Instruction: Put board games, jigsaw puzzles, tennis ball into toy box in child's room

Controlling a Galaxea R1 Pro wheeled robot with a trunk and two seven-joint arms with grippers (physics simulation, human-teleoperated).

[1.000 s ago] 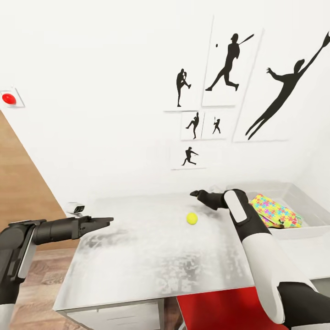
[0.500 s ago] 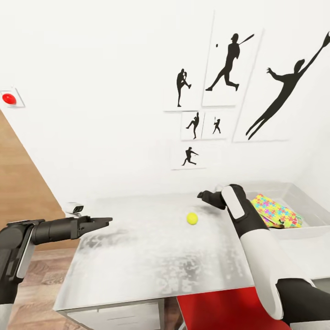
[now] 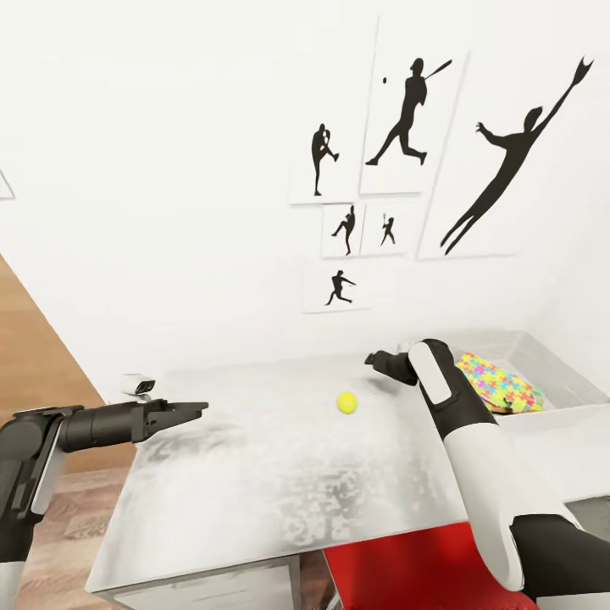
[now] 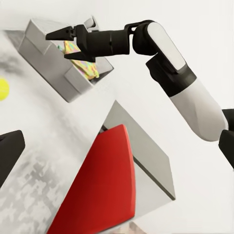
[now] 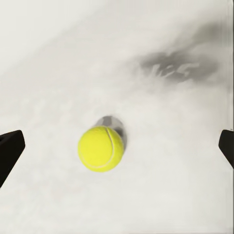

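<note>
The yellow-green tennis ball (image 3: 346,402) (image 5: 101,148) lies on the light grey table (image 3: 280,483). My right gripper (image 3: 373,359) (image 4: 59,45) hovers just behind and to the right of the ball, open and empty, its fingertips (image 5: 9,146) wide apart on either side of it. At the right end of the table, the grey toy box (image 3: 555,373) (image 4: 41,41) holds a multicolour jigsaw puzzle (image 3: 500,383) (image 4: 87,67). My left gripper (image 3: 199,409) is held level over the table's left edge, open and empty. The board games and the bed are out of view.
A red chair (image 3: 398,563) (image 4: 97,195) is tucked under the table's front edge by my right arm. The small white device (image 3: 137,385) at my left gripper is its wrist camera. The white wall with baseball silhouette prints (image 3: 407,110) stands close behind the table.
My right gripper drew back slightly toward the toy box. The head view then shifted, so the whole picture moved. The ball and the left arm have stayed put.
</note>
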